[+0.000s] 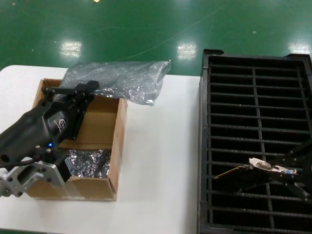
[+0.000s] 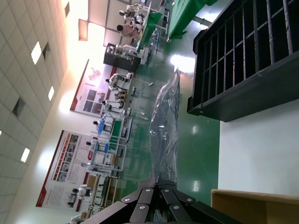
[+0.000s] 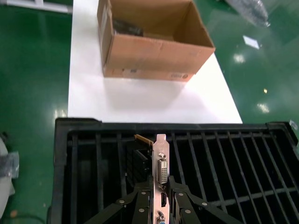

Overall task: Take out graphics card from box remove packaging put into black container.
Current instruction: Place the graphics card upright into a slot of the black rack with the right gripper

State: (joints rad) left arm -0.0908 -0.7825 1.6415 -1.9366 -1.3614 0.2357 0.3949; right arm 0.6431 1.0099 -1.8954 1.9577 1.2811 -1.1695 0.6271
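Note:
My left gripper is over the far end of the brown box, shut on an edge of the crinkled grey-blue packaging, which hangs in the air. In the left wrist view the packaging stretches away from the closed fingertips of my left gripper. My right gripper is low over the black container, shut on the graphics card. In the right wrist view the card's silver bracket stands between the fingers of my right gripper, with the board above the container's bars.
A shiny dark bagged bundle lies in the near end of the box. The white table lies between the box and the container. The box also shows in the right wrist view. Green floor lies beyond the table.

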